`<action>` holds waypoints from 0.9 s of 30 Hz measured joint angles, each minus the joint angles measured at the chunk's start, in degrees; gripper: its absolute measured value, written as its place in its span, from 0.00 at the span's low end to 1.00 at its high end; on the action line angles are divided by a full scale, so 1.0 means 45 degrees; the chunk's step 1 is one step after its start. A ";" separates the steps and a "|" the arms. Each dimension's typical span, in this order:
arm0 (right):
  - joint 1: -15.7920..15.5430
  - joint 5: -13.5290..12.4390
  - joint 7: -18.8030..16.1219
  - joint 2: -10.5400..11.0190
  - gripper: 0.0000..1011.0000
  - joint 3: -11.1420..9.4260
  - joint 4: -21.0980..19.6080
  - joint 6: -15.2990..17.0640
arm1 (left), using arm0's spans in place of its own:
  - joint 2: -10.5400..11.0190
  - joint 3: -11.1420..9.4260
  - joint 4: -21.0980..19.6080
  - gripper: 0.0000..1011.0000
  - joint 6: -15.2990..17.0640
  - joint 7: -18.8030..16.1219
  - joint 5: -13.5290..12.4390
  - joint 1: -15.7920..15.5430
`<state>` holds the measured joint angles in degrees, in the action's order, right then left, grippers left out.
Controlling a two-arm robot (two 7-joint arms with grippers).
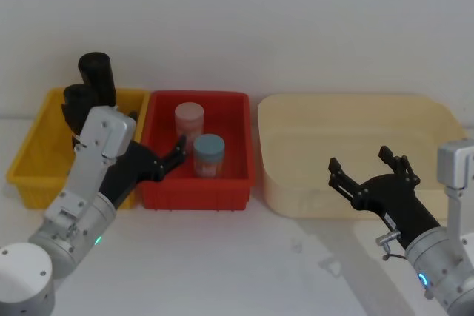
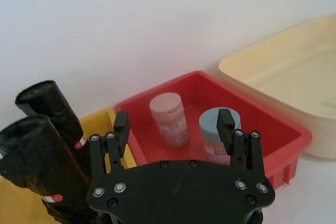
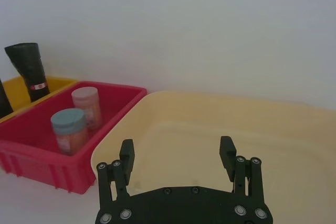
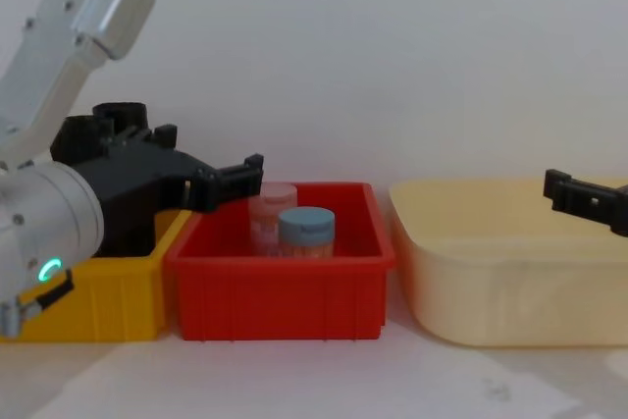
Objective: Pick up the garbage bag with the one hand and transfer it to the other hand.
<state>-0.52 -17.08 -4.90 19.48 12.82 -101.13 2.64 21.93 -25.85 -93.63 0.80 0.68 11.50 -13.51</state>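
Head view: garbage bag [image 1: 97, 78] upright in the yellow bin [image 1: 33, 157] beside a second roll [image 1: 75, 100]. Two jars [image 1: 209, 152] sit in the red bin [image 1: 196, 192]. Left gripper [image 2: 174, 127] hovers where those bins meet, right gripper [image 1: 361, 160] over the cream tub [image 1: 355, 101], both spread wide, holding nothing.

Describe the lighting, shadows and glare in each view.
Head view: even, diffuse light, faint shadow beneath the red bin. Left wrist view: dull sheen on the nearer garbage bag, no hard glare. Chest view: soft shadow under the cream tub.
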 joint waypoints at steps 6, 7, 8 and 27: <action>0.0181 -0.0491 -0.0626 0.0148 0.99 -0.0086 0.0000 0.0454 | 0.0265 0.0256 -0.0790 0.99 0.0106 0.0084 0.0059 0.0196; 0.0208 -0.0554 -0.0714 0.0174 0.99 -0.0092 -0.0007 0.0518 | 0.0320 0.0306 -0.0930 0.99 0.0151 0.0100 0.0088 0.0238; 0.0239 -0.0619 -0.0807 0.0198 0.99 -0.0096 -0.0015 0.0581 | 0.0381 0.0364 -0.1084 0.99 0.0194 0.0128 0.0119 0.0287; 0.2621 -0.1681 -0.3027 0.0469 0.99 0.0844 0.0477 0.2337 | 0.2607 0.3851 -0.4002 0.99 0.1626 0.1043 0.2380 0.2418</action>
<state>11.27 -24.65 -18.53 21.59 16.62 -98.98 13.16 33.66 -8.52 -111.64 8.12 5.38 22.21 -2.63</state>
